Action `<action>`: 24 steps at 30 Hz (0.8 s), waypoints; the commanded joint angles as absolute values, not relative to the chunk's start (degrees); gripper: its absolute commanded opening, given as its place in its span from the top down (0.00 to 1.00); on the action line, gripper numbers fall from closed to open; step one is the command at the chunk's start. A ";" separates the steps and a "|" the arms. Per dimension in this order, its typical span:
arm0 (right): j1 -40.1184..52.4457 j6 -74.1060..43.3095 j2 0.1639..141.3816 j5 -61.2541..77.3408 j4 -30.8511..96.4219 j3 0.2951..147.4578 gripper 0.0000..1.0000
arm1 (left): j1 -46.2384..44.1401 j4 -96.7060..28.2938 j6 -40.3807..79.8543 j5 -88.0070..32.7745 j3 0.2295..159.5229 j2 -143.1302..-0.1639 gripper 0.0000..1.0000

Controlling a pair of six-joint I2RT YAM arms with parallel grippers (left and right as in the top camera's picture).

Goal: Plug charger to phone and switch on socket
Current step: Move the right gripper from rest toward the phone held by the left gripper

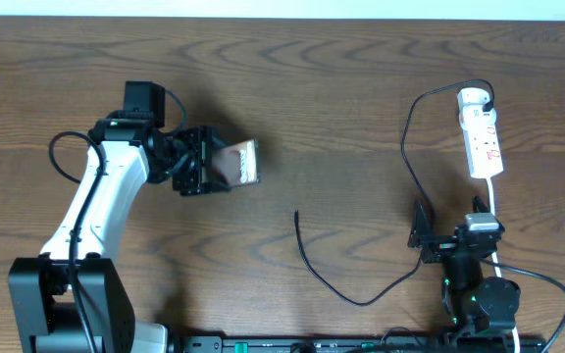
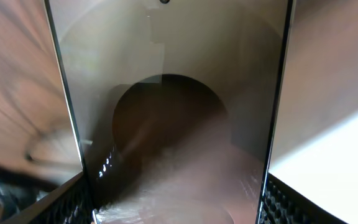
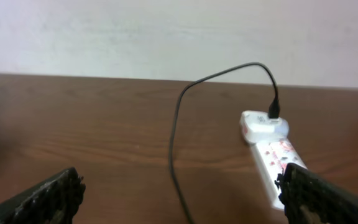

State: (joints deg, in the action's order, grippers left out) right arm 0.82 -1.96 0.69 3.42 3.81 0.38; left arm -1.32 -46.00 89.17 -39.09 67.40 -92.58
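Socket: the socket [image 1: 481, 132] is a white strip with red markings. It lies lengthwise near the far right corner of the wooden table [image 1: 312, 88].
White cord: a thick white cord [image 1: 495, 211] leaves the socket's near end and runs toward the base of the right arm.
Charger: the charger [image 1: 407, 147] is a thin black cable whose black plug sits in the socket's rounded far end. From there it arcs out to the left of the socket, comes down past the socket's near end, and curves along the table. It ends in a small free tip [image 1: 296, 214] well left of the socket, touching nothing.
Phone: the phone [image 1: 238, 164] is far to the left of the socket, across the table, and held at a tilt. Its glossy face fills the left wrist view with a dim reflection.
Left gripper: the left gripper [image 1: 214, 167] is also far left of the socket. It is pinching the phone, with one finger [image 2: 67, 202] on each long edge.
Right gripper: the right gripper [image 1: 425, 235] is just past the socket's near end and a little to its left. Its fingers [image 3: 55, 196] are spread wide with nothing held between them. The cable lies on the table beneath the gap, and I cannot tell whether it touches the gripper.
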 commanded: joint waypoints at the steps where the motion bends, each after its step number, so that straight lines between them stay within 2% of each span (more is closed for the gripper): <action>1: 1.17 -18.00 0.49 4.58 3.92 0.32 0.01 | -2.39 -49.56 85.32 -24.10 68.79 -90.98 0.93; 7: 1.17 -21.19 2.90 8.88 3.22 4.19 0.01 | -2.98 -50.50 85.12 -21.45 68.79 -90.98 0.93; 11: 1.17 -21.19 14.87 13.32 3.38 14.26 0.01 | -2.98 -50.50 85.12 -21.52 68.79 -90.98 0.93; 13: 1.17 -21.19 23.14 17.37 4.03 19.73 0.01 | -2.98 -50.46 85.12 -21.52 68.79 -90.98 0.93; 15: 1.17 -21.19 39.33 27.09 7.01 30.15 0.01 | -2.98 -50.48 85.12 -21.54 68.79 -90.98 0.93; 20: 1.93 -21.19 64.03 49.56 13.89 47.16 0.01 | -2.98 -50.48 85.12 -21.58 68.79 -90.98 0.93; 24: 6.85 -21.19 84.71 68.10 11.35 60.12 0.01 | -2.98 -50.50 85.12 -21.61 68.79 -90.98 0.93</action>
